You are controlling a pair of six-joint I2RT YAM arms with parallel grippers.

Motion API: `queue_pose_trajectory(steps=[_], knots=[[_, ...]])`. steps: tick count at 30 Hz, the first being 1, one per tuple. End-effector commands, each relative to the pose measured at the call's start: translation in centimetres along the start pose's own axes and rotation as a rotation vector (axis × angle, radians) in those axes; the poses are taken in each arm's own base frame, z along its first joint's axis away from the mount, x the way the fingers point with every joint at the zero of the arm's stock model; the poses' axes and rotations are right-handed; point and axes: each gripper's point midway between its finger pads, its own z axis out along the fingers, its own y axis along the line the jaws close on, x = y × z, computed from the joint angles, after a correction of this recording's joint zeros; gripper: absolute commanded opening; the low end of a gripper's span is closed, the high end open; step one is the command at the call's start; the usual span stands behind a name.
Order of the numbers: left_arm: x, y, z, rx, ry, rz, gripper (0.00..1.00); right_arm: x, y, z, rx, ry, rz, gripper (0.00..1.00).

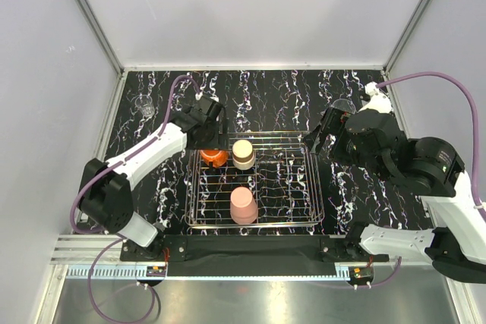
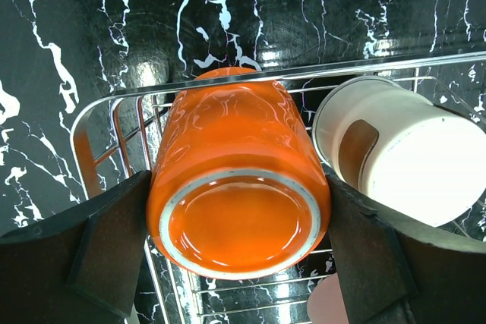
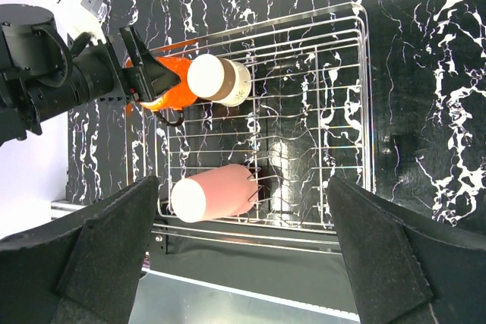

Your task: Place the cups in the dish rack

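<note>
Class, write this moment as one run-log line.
left hand: shut on orange cup, at rack corner | right hand: open, empty | in rack: cream cup, pink cup

orange cup (image 2: 239,187) with a pale ring at its base, cream cup (image 1: 243,153) with a brown band, pale pink tumbler (image 1: 244,205), silver dish rack (image 1: 288,222), black table (image 1: 266,96) veined white.

A smooth, glossy glaze is shown on the orange round cup (image 2: 239,187). The silver wire-grid dish rack (image 2: 380,66) is seen as polished metal. The black, white-veined, marble-look counter (image 2: 61,36) is finished glossy and reflective.
</note>
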Motion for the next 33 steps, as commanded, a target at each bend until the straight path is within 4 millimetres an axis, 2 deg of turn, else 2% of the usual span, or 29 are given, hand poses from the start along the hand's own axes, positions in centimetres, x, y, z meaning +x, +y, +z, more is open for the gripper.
queue_pose_trajectory(steps=[1,3,4,9,12,15,19,28,33], knots=[[-1.5,-0.2,-0.2,0.034,-0.056,-0.021,0.00,0.2,-0.7,-0.5,0.010,0.003,-0.008,1.00],[-1.2,-0.2,-0.6,0.048,-0.067,-0.035,0.00,0.3,-0.8,-0.4,0.013,0.005,-0.008,1.00],[-1.7,-0.3,-1.4,0.060,-0.107,-0.042,0.00,0.3,-0.8,-0.5,0.008,0.004,-0.002,1.00],[-1.3,1.0,-3.2,0.013,-0.149,-0.050,0.00,0.8,-0.4,0.3,0.005,0.020,-0.010,1.00],[-1.7,0.7,-4.1,0.033,-0.154,-0.045,0.00,0.9,-0.1,0.5,0.000,0.024,-0.013,1.00],[-1.5,0.3,-4.0,0.051,-0.136,-0.040,0.00,0.9,0.2,0.5,-0.011,0.026,-0.010,1.00],[-1.2,-0.4,-2.9,0.064,-0.099,-0.030,0.00,0.8,0.2,0.3,-0.018,0.025,-0.006,1.00],[-1.3,-0.7,-0.6,0.040,-0.067,-0.013,0.00,0.9,-0.1,0.3,-0.012,0.023,-0.006,1.00],[-1.7,-0.6,-0.1,0.029,-0.074,-0.014,0.00,0.8,-0.2,0.2,-0.009,0.018,-0.006,1.00]])
